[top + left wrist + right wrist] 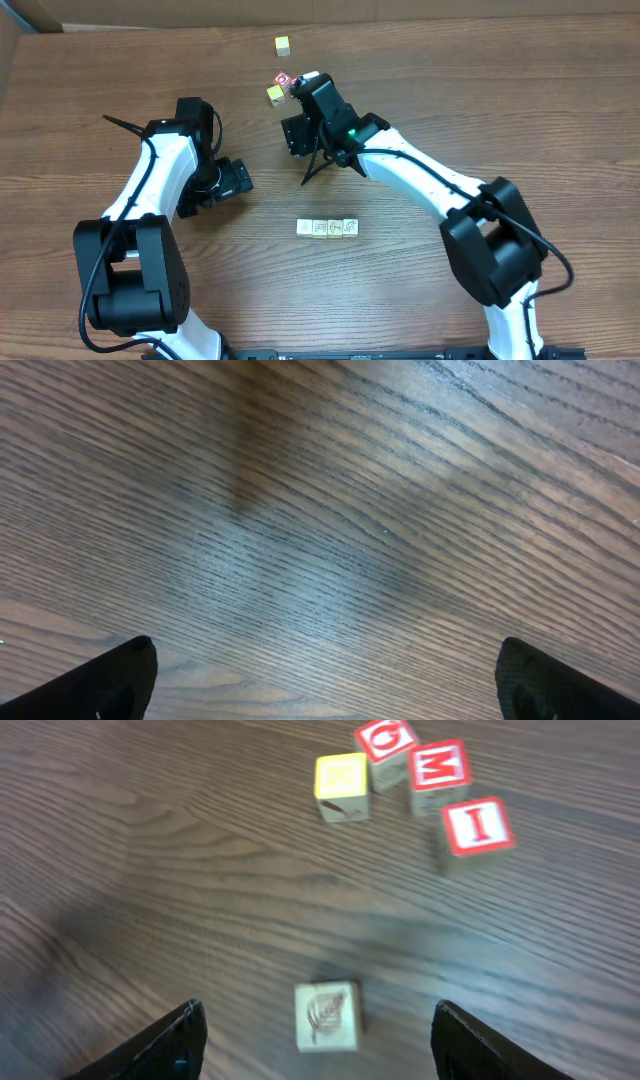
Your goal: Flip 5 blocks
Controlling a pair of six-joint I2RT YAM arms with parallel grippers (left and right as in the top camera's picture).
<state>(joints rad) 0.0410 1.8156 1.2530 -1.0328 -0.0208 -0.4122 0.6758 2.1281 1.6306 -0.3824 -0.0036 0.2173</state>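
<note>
Blocks (328, 228) sit four in a row on the bench (500, 100), and the fifth block (327, 1016) lies untouched below the right claw (315, 1032), fingers apart, which should center on it before pinching; the left claw (325, 678) is apart too.

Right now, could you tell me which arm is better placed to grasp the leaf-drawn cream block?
The right. The leaf-drawn cream block sits below the open fingers of the right gripper, untouched. The left gripper hangs open over nothing but tabletop.
</note>
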